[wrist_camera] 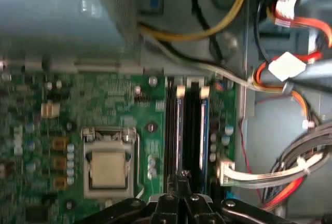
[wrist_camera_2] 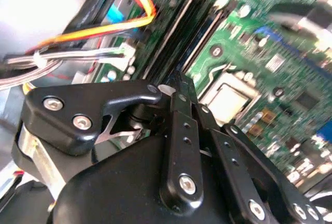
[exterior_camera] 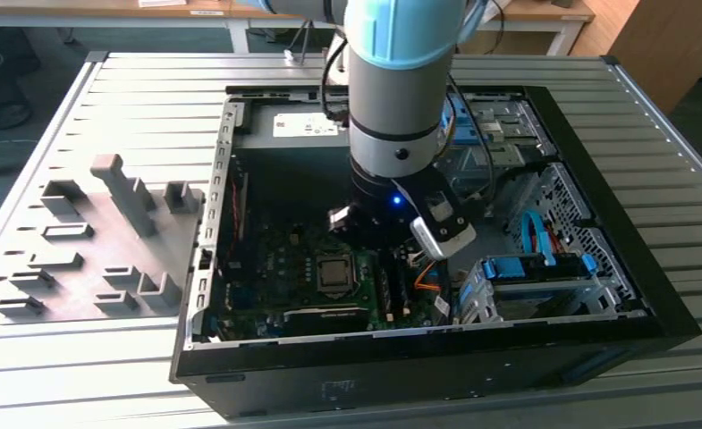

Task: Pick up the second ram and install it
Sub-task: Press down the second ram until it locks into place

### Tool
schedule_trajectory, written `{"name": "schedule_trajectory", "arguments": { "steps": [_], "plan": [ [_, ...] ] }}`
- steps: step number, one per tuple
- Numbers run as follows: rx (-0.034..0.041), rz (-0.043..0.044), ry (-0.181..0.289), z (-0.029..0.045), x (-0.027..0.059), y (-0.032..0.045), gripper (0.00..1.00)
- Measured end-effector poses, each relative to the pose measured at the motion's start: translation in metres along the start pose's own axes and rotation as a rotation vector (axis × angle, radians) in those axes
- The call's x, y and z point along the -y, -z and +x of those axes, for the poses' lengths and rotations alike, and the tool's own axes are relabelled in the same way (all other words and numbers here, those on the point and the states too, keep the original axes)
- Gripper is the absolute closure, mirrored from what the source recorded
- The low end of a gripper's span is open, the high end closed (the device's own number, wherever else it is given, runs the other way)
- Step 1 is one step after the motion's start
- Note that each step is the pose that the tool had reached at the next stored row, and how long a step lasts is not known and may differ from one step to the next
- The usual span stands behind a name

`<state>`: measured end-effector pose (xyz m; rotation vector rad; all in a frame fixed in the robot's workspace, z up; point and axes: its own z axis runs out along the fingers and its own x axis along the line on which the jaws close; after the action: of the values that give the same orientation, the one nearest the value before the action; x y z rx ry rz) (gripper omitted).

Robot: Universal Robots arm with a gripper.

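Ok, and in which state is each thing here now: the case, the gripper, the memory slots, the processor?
Computer case: lying flat, open on top.
Gripper: low inside the case, right above the memory slots.
Memory slots: cannot tell whether a stick is seated.
Processor: bare, no cooler on it.

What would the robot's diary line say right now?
arm: reaching into open computer case | end effector: at the memory slots beside the processor socket | grey holder blocks: outside case, exterior view's left
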<state>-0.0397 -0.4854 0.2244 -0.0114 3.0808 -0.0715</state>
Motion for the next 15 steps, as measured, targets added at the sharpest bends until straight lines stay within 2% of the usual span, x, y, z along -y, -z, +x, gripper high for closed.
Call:
{"name": "schedule_trajectory", "arguments": {
  "steps": [2,7,15],
  "plan": [
    [-0.0001,0.0108,0.001,0.0001,0.0058,-0.0008,0.90],
    [-0.0001,0.0130,0.001,0.0004,0.0232,-0.0045,0.90],
    [-0.0002,0.0133,0.001,0.0006,0.0256,-0.0083,0.90]
  ]
}}
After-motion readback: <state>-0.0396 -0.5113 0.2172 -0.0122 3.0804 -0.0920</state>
